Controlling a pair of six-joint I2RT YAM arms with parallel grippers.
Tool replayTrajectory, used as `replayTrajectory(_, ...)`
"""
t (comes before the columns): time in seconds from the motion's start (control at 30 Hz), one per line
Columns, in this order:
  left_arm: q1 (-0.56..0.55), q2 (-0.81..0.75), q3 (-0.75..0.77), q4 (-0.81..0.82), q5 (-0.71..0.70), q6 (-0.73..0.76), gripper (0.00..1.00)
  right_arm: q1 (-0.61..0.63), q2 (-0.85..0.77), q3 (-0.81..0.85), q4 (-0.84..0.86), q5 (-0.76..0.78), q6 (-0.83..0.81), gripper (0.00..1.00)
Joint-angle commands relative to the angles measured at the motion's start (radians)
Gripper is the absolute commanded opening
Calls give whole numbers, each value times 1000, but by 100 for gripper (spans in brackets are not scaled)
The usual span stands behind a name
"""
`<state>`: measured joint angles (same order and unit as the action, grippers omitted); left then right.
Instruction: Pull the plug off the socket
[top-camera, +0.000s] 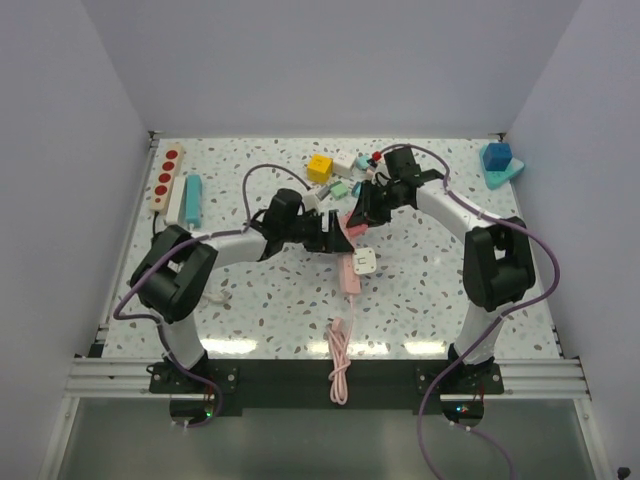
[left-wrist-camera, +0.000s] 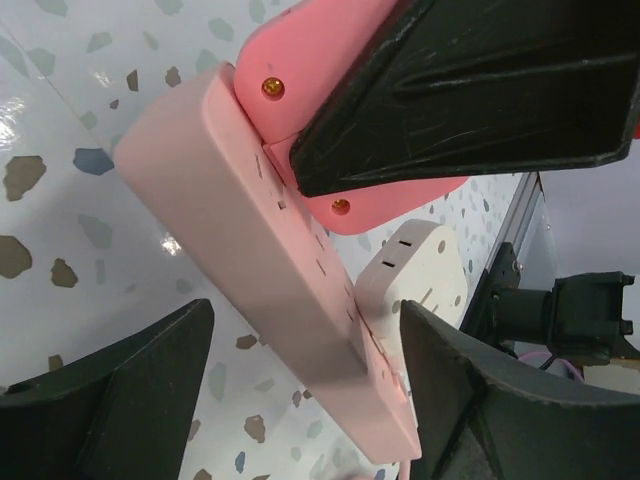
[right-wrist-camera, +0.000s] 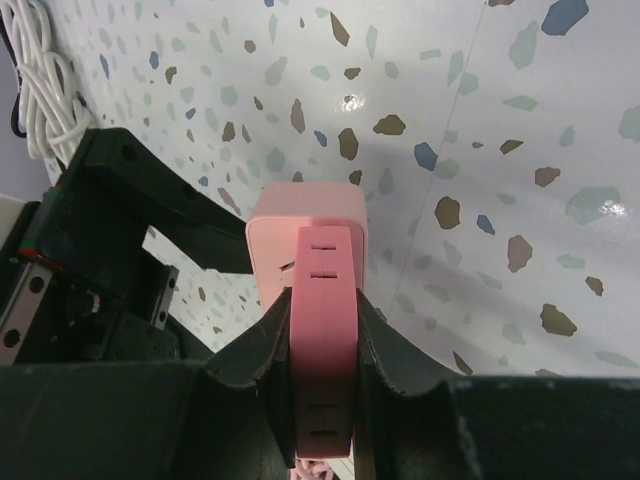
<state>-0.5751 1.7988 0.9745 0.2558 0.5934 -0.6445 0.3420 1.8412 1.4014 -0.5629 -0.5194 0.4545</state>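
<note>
A pale pink power strip (top-camera: 351, 272) is held up above mid-table, its pink cable (top-camera: 340, 352) running toward the near edge. A coral-pink plug (top-camera: 351, 222) sits in its far end, and a white plug (top-camera: 364, 262) in its side. My right gripper (top-camera: 360, 213) is shut on the coral plug (right-wrist-camera: 325, 330), one finger on each flank, with the strip (right-wrist-camera: 275, 245) behind it. My left gripper (top-camera: 336, 238) is open and straddles the strip (left-wrist-camera: 250, 250) without clamping it. The coral plug (left-wrist-camera: 320, 70) and the white plug (left-wrist-camera: 415, 270) also show in the left wrist view.
A wooden strip with red sockets (top-camera: 167, 178) and a teal block (top-camera: 193, 200) lie at the far left. A yellow cube (top-camera: 319, 168) and small parts (top-camera: 345, 186) sit behind the grippers. Blue blocks (top-camera: 499, 162) lie at the far right. A white coiled cable (right-wrist-camera: 40, 90) shows in the right wrist view.
</note>
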Motion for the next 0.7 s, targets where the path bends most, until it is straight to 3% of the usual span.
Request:
replayTrajectory(0.0,-22,30,33,80,-26,-23,77,6,-33,51,-2,-85,12,0)
replayTrajectory(0.07,-25,46,39,80,-35,-23,66,9,-36,53,-8,-85,9,0)
replayTrajectory(0.1,-25,51,41,74,-38,-24,51,9,-42,53,-6,-85,9,0)
replayTrajectory(0.17,-26,57,47,62,-58,-23,35,9,-53,51,-8,-79,9,0)
replayTrajectory(0.2,-25,59,49,39,-72,-21,20,9,-56,51,-9,-77,7,0)
replayTrajectory(0.3,-26,59,49,7,-127,-15,2,11,-72,44,-9,-62,7,0)
replayTrajectory(0.4,-26,59,43,-23,-187,-29,0,23,-115,-7,15,27,25,0)
replayTrajectory(0.47,-23,63,32,-32,-228,-55,0,51,-219,-109,142,118,67,0)
replayTrajectory(0.67,-6,65,-8,-9,-245,-86,0,57,-377,-295,287,151,49,0)
